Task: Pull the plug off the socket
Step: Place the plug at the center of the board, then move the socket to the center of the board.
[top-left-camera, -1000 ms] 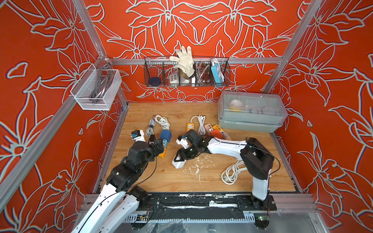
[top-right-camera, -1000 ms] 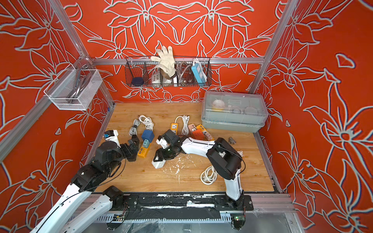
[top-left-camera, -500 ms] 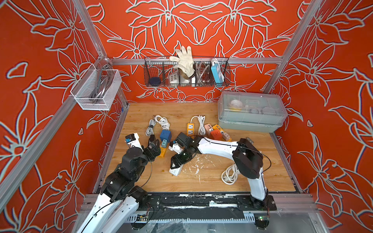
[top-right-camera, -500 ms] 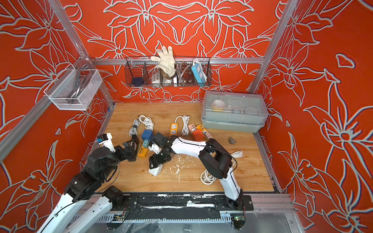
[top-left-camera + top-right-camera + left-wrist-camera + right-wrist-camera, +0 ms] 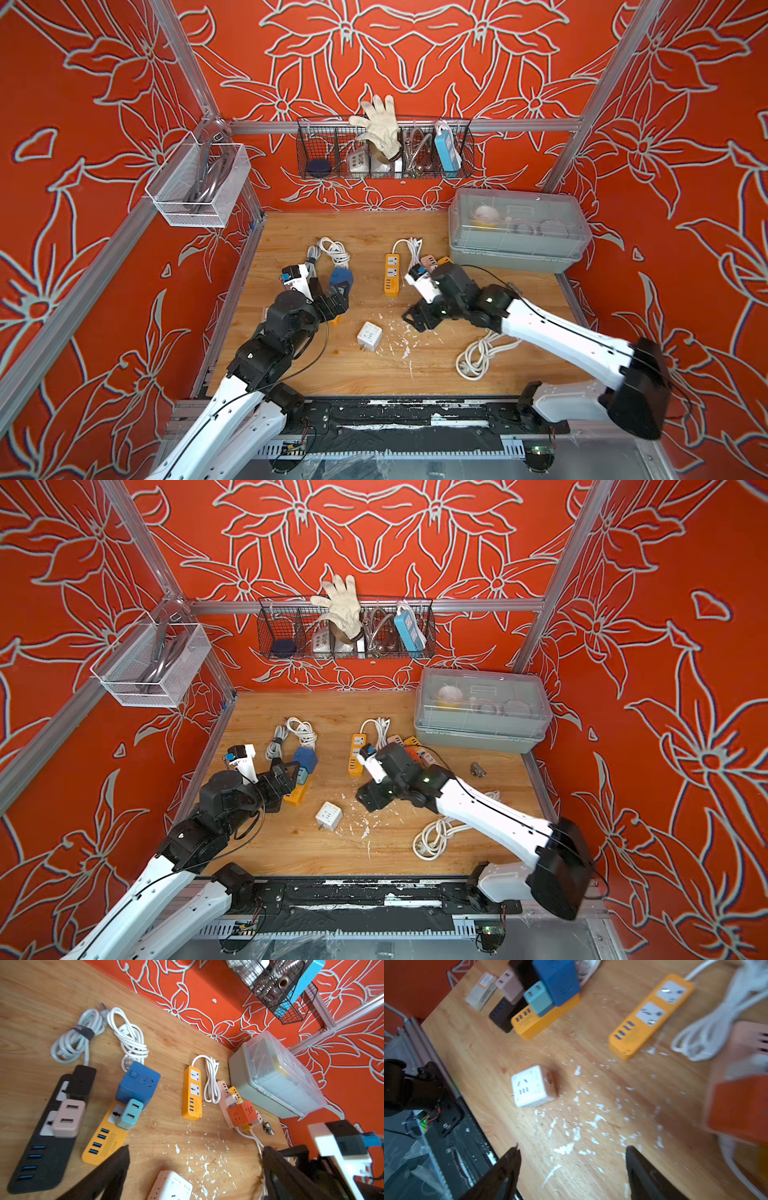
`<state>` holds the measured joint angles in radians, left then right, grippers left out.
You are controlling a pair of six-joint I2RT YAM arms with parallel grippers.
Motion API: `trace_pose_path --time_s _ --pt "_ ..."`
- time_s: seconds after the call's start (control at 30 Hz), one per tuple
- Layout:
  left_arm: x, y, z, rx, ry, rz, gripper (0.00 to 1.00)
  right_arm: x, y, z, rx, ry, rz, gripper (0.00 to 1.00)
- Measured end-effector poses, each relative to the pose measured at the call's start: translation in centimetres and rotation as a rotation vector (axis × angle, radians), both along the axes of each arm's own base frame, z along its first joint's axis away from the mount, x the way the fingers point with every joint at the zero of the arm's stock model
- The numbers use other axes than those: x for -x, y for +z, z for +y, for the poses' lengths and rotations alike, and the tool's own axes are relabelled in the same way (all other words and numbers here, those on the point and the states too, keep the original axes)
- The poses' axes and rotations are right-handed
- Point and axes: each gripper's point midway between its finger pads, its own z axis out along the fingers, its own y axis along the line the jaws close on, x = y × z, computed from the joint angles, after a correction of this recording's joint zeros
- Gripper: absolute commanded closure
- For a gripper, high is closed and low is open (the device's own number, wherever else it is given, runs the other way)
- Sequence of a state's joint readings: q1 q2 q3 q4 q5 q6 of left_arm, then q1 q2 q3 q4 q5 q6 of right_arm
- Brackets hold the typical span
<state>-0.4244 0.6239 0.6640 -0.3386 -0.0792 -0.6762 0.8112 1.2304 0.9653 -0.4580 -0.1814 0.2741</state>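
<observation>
Unplugged already, by the look of it: white plastic cube plug (image 5: 369,336) loose on the wooden bench (image 5: 291,232) toward mid-front edge, prongs frontward, roughly midway between left gripper (image 5: 336,299) and right gripper (image 5: 415,322), both spread wide, empty.

White cube plug (image 5: 369,336), lying loose, unplugged

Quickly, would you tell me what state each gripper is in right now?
Left gripper: open, holding nothing.
Right gripper: open, holding nothing.
</observation>
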Motion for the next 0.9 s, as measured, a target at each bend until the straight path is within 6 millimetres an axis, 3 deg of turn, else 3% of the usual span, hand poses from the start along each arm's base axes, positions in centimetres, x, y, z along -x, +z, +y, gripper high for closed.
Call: trace_pose_path --time_s 0.1,0.2,0.33,0.4,0.53,0.9 --pt "-0.5 -0.6 -1.3 0.037 -0.046 0.021 0.02 -2.3 0.4 -5.7 -0.04 -0.193 -0.053 0.08" --pt "-1.1 -1.5 -2.5 0.065 -0.084 0.05 0.02 -4.2 0.7 -10.2 -0.071 -0.356 -0.075 0.06" --pt "-1.4 -2.1 -3.6 0.09 -0.121 0.081 0.02 -6.5 0.3 -12.8 -0.102 -0.46 -0.028 0.06" --pt "-1.5 -2.1 -4.0 0.103 -0.136 0.084 0.02 -7.6 -0.6 -13.0 -0.087 -0.469 0.034 0.09" --pt "-1.5 -2.0 -4.3 0.115 -0.148 0.083 0.02 -10.2 -2.2 -11.6 -0.036 -0.415 0.144 0.16" --pt "-1.4 -1.9 -4.2 0.116 -0.145 0.083 0.02 -14.8 -4.7 -9.4 0.229 -0.309 0.178 0.14"
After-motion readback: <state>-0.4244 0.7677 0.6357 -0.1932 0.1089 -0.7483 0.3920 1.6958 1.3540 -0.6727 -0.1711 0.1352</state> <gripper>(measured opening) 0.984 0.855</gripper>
